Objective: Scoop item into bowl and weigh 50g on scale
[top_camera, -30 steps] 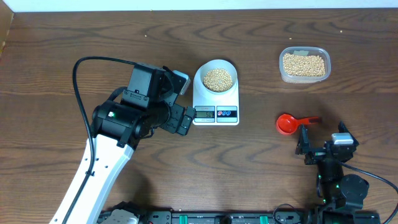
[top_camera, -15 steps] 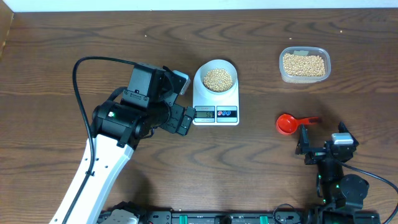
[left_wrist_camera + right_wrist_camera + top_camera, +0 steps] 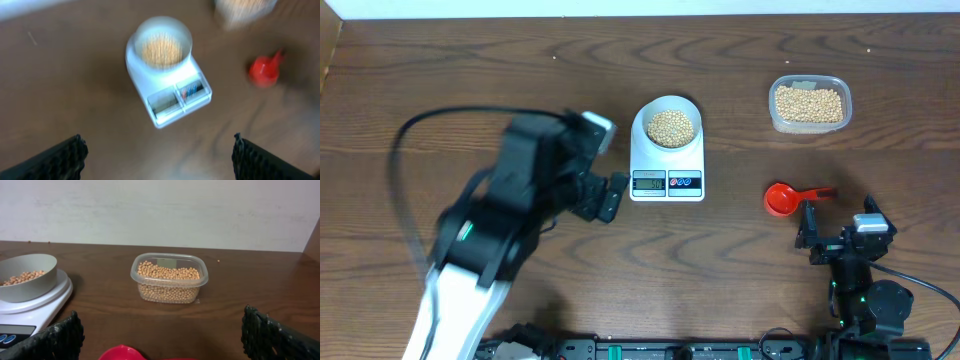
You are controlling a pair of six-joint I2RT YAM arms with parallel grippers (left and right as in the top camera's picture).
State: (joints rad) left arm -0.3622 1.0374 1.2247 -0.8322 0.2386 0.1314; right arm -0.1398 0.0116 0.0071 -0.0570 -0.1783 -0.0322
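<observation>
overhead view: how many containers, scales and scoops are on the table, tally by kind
containers: 2 (bowl, clear tub)
scale: 1
red scoop: 1
total: 4

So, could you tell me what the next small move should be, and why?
Probably pull the open left pincer back to rest: the bowl on the scale already holds beans, the red scoop lies free near the open right pincer.

scale (image 3: 667, 170) display digits too small to read
</observation>
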